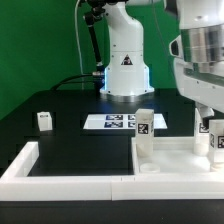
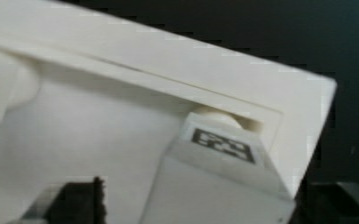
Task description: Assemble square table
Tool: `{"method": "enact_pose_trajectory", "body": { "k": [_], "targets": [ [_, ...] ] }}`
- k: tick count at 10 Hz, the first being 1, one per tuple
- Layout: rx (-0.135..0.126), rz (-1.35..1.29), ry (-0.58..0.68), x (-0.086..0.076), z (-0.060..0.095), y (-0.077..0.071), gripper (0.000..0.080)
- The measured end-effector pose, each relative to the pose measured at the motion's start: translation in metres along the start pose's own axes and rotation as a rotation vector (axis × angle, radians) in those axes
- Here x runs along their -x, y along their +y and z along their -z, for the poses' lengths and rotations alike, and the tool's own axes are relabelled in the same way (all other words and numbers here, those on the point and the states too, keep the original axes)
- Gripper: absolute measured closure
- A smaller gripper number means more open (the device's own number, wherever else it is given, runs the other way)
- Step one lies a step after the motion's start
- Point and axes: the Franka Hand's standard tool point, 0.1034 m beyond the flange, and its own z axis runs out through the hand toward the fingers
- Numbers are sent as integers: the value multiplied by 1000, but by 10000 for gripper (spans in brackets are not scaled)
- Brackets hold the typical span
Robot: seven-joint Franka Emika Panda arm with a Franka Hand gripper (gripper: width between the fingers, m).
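Well to the exterior view's left of the square panel, a loose leg lies alone on the black table. Nearer the panel, just off its far left corner, lies the marker board. A second leg stands upright on that corner. Toward the panel's right side, the gripper straddles a third leg, which is also upright. Its jaws are spread, with both fingers clear of the leg.
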Motion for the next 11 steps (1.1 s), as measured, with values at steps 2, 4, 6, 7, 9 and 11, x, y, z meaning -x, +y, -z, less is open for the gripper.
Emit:
{"method": "enact_pose_trajectory", "body": {
  "k": [2,4,6,7,9,11],
  "targets": [
    [-17,134,8,1,0,-3,160],
    [-1,321,23,2,0,-3,152],
    [33,690,67,7,4,-8,150],
    [27,661,60,7,3,-7,150],
    [28,651,59,7,2,-7,273],
    [25,552,54,8,1,-6,501]
  ]
}}
